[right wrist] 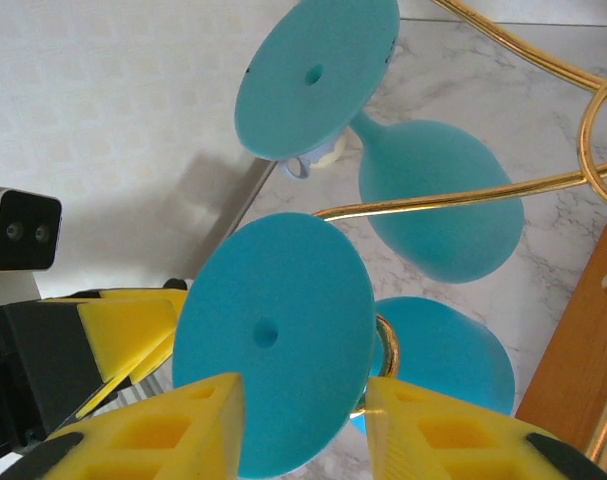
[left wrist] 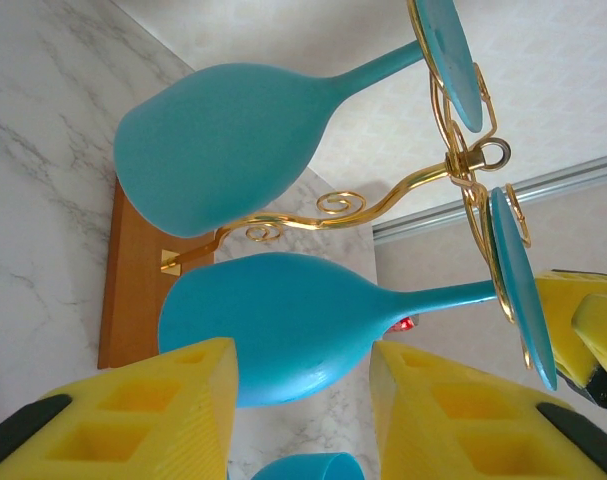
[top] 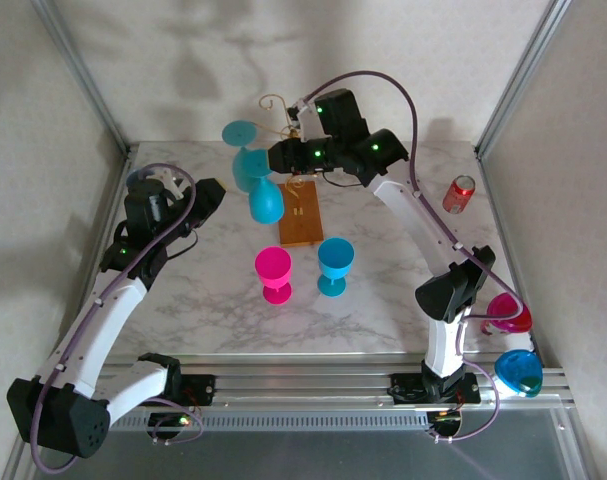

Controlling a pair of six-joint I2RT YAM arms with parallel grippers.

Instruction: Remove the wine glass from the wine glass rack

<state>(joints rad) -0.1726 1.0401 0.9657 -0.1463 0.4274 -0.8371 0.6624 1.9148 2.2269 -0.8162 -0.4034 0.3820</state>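
Scene: Two teal plastic wine glasses hang bowl-down from a thin gold wire wine glass rack (top: 305, 220) on an orange-brown wooden base, at 12 o'clock on the marble-pattern table (top: 383, 300).
Task glass: The nearer teal wine glass (left wrist: 273, 320) is on the rack, its foot hooked over a scroll arm.
Left gripper (left wrist: 303, 420): Its yellow fingers stand apart short of that glass's bowl.
Right gripper (right wrist: 303, 430): Its fingers stand apart just short of the same glass's round foot.
Doing it well: The foot likely needs to slide along the wire toward the scroll's open end, with the stem kept in line with the arm and the bowl supported. A sideways tug could tip the light stand or knock the second teal glass (left wrist: 223, 140) hanging just beside it.
Bystanders: A pink wine glass (top: 274, 272) and a blue wine glass (top: 334, 265) stand upright at 6 o'clock from the base. A red drinks can (top: 459, 193) lies at 2 o'clock.
Writing: None readable, as the can's print is too small.
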